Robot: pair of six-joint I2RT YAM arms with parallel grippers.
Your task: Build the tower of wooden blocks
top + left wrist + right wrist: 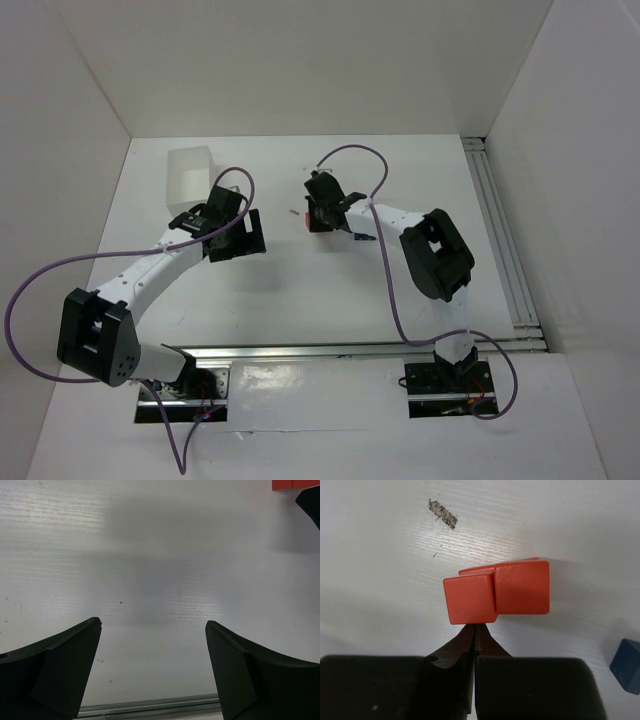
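Red-orange blocks sit pressed side by side on the white table right at the tips of my right gripper, which is closed tight on nothing, with the blue block lying nearby, while my left gripper gapes wide and holds nothing.

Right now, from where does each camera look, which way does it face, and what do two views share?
Top camera: above and behind the bases, looking down on the table; left arm and right arm show.
Left wrist camera: on the left gripper, facing bare table; its open jaws show.
Right wrist camera: on the right gripper, facing the red blocks closely; its shut jaws show.
Shared: top and right wrist views both show the red blocks and the blue block.
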